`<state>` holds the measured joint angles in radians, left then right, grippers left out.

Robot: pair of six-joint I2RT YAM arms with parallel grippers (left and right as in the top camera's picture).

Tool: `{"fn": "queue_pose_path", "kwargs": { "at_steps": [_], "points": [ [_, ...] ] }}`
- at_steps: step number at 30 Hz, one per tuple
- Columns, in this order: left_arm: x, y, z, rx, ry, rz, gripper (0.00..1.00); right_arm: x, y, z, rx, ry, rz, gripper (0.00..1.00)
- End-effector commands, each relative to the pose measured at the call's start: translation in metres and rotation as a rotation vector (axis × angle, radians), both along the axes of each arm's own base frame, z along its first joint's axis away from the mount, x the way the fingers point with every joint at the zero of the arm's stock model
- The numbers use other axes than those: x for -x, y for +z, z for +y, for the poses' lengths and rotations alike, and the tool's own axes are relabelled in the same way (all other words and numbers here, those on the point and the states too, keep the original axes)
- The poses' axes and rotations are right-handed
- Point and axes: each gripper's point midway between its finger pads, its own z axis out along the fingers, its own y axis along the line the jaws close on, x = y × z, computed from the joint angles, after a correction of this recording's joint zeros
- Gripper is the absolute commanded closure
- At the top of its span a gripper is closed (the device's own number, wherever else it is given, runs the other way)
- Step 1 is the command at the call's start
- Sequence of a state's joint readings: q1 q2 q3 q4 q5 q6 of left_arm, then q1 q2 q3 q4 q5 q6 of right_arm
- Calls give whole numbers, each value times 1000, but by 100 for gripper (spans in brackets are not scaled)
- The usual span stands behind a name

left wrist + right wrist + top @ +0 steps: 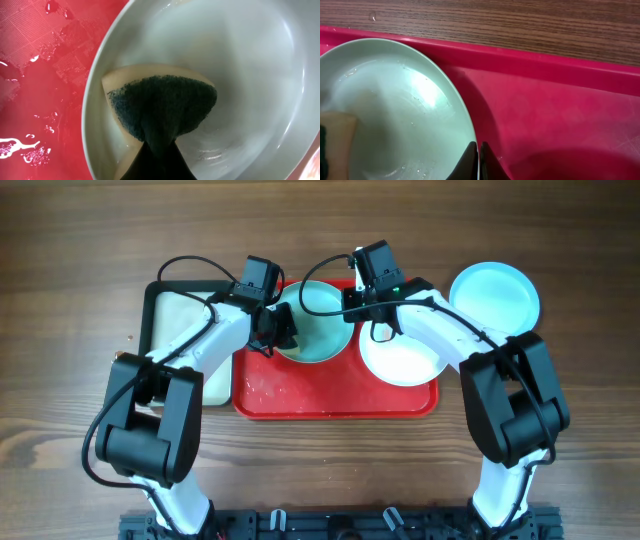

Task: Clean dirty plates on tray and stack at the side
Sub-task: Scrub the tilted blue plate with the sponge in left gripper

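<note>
A pale turquoise plate [318, 330] lies at the back of the red tray [335, 398]. My left gripper [282, 332] reaches into it from the left, shut on a sponge [160, 107] whose pale side lies against the plate's inside [240, 60]. From the right, my right gripper [350, 304] is shut on this plate's rim; the right wrist view shows the thin edge [465, 125] pinched in the gripper [479, 150]. A white plate [402, 358] sits on the tray's right side. Another turquoise plate [494, 296] rests on the table right of the tray.
A black-rimmed tray [160, 310] with a pale inside stands left of the red tray. The red tray's floor [45, 75] is wet, with droplets and small puddles. Wooden tabletop [520, 20] lies just beyond the tray's back rim.
</note>
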<state>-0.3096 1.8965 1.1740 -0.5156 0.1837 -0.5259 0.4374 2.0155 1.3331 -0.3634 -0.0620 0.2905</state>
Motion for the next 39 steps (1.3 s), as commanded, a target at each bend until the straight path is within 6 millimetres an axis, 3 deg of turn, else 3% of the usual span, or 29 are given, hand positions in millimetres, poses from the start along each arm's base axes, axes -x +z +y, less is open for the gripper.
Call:
{"fn": "queue_pose_path", "kwargs": {
  "at_steps": [1,7,15,22,25,31,34,37,39],
  "points": [
    [1,-13,-3,4,7,35,96,2,-7,-4,17,-5,11,96],
    [15,-40,-5,12,-2,130,96,3,-8,-4,18,-5,16,96],
    [20,-45,-10,43,6,164,96,13,-33,2,-6,24,91,96],
    [19,-49,-15,54,-6,163,96,17,-33,7,-28,39,110,96],
    [17,-49,-17,58,-8,152,96,16,-24,28,-111,160,75,96],
    [17,-47,-21,79,-15,152,96,11,-19,31,-126,169,48,96],
    [17,-47,-21,79,-15,154,96,1,9,35,-135,193,-25,81],
    [17,-47,-21,79,-15,154,96,-13,33,20,-52,157,-123,66],
    [17,-47,-21,79,-15,154,96,-22,39,4,36,127,-175,65]
  ]
}}
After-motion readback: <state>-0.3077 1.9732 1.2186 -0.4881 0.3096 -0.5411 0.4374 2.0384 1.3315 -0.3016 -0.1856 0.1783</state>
